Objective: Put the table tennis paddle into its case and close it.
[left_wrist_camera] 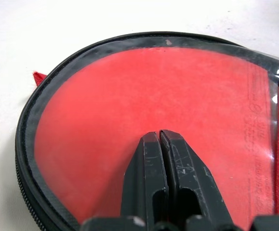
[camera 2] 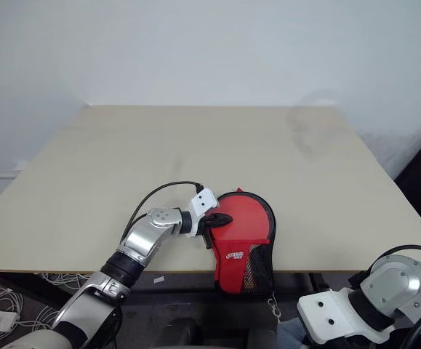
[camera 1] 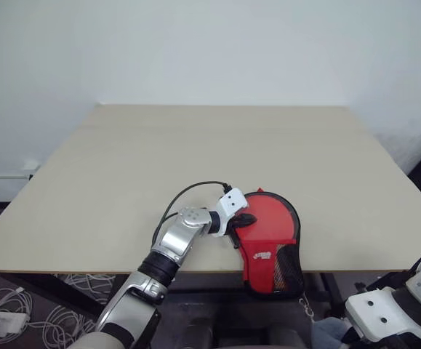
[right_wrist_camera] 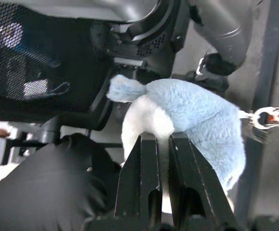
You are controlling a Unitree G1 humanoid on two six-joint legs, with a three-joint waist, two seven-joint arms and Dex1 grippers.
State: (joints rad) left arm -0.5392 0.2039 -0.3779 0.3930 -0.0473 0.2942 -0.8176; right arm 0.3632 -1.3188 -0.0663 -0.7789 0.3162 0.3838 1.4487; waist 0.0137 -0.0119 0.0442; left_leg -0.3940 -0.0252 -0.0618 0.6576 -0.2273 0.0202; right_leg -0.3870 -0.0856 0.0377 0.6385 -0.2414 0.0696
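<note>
- Left wrist view: left gripper, fingers pressed together, rests on the table tennis paddle inside the case.
- Right gripper, fingers together, sits off the table.
- Zip closure unconfirmed; judged outstanding.

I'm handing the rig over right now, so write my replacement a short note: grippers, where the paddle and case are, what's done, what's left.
Left gripper: shut, empty, tips on the case at its round end.
Right gripper: shut, off the table's near edge, over a blue and white plush toy.
Case lies at the table near edge, narrow end hanging over it.
Table tennis paddle: red face visible inside the case.
Done: paddle in.
Left: whether the zip is closed cannot be told; check and finish it.
</note>
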